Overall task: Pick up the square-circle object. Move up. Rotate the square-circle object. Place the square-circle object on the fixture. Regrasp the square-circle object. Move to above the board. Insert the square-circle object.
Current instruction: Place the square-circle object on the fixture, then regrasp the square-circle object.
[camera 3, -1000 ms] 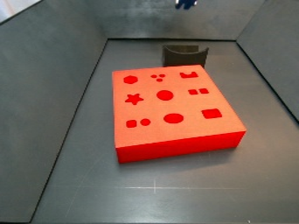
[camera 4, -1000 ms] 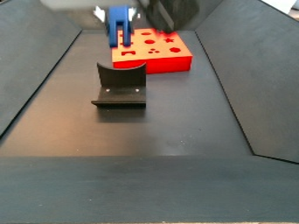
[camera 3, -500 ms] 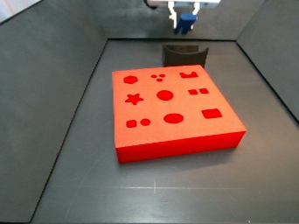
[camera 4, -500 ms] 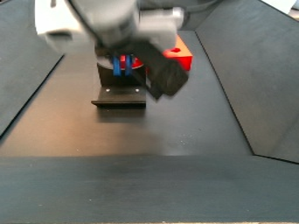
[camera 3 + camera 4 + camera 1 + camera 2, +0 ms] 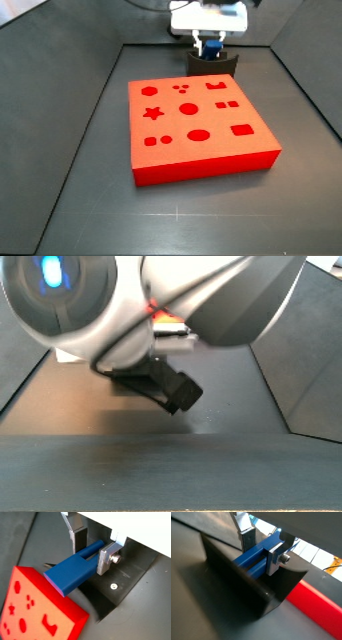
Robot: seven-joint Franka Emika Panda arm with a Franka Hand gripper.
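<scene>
My gripper (image 5: pixel 92 556) is shut on the blue square-circle object (image 5: pixel 75 568), which lies lengthwise between the silver fingers (image 5: pixel 106 558). In a wrist view the object (image 5: pixel 250 562) sits low inside the dark fixture (image 5: pixel 241 587), at its notch. In a side view the gripper (image 5: pixel 210 42) hangs right over the fixture (image 5: pixel 211 64) at the far end of the floor, with the blue object (image 5: pixel 210 46) partly down inside it. The red board (image 5: pixel 201 125) lies nearer, in the middle. I cannot tell whether the object touches the fixture.
In a side view the arm's white body (image 5: pixel 134 301) fills much of the upper half of the picture and hides the fixture; a strip of the board (image 5: pixel 171 325) shows behind it. Dark sloped walls (image 5: pixel 80 90) bound the floor on both sides.
The gripper has come down with the blue object from high above the far end to the fixture. The arm now blocks one side view. The board has not moved.
</scene>
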